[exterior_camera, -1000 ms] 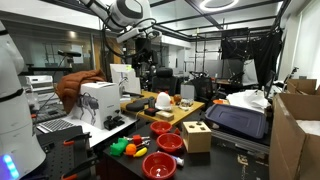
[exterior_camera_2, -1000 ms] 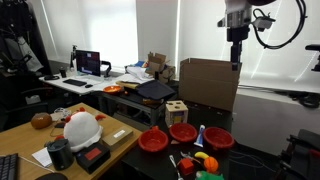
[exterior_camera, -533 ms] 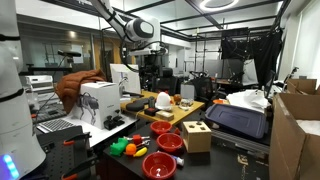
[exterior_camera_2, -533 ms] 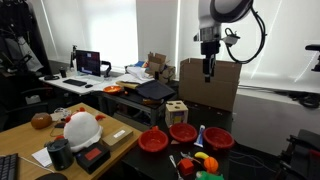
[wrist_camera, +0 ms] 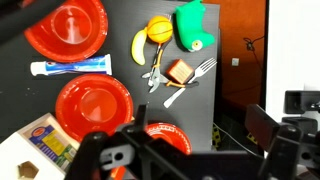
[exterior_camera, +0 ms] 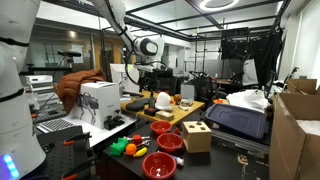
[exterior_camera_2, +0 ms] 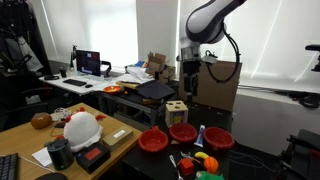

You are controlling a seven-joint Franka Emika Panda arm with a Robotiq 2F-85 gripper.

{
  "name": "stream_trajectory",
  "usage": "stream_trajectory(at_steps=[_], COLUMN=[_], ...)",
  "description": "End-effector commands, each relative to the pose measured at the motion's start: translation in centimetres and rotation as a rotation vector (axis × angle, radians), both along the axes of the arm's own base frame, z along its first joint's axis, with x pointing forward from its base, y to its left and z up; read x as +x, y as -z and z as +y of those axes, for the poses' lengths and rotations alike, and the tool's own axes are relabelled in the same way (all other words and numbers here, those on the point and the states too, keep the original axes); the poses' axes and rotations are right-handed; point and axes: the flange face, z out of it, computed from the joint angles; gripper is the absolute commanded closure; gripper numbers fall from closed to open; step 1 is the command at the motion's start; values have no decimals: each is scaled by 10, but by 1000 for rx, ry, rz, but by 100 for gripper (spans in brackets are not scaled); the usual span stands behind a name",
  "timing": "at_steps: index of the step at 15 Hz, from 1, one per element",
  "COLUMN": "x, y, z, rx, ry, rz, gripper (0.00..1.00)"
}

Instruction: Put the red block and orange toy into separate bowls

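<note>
A: Orange toy (wrist_camera: 159,30)?
B: Lay on the dark table (wrist_camera: 122,20), between yellow piece (wrist_camera: 139,46) and green toy (wrist_camera: 192,27), outside the bowls (wrist_camera: 94,103). Probably light, smooth, rolls; pinch across its middle.
A: Gripper (exterior_camera_2: 188,82)?
B: Hung high above, fingers spread, empty.

Three bowls (exterior_camera: 170,142), round, shallow, glossy red, upright, set in a near-to-far row; orange toy (wrist_camera: 159,30), small, rounded, lying beside the row outside any bowl; red block (wrist_camera: 180,71), small, squarish, near the toy but apart from it.
</note>
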Motion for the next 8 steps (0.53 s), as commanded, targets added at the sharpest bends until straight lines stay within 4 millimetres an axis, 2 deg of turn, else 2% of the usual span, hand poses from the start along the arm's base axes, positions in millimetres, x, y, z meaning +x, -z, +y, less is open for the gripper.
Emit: stream_trajectory(at_steps=[1,5,8], x=[10,18,18], y=[15,26,44], z=[31,54,65], rx=[29,44,51], ry=[-31,-66,-96], rz=[23,22,28], gripper=[0,0,0])
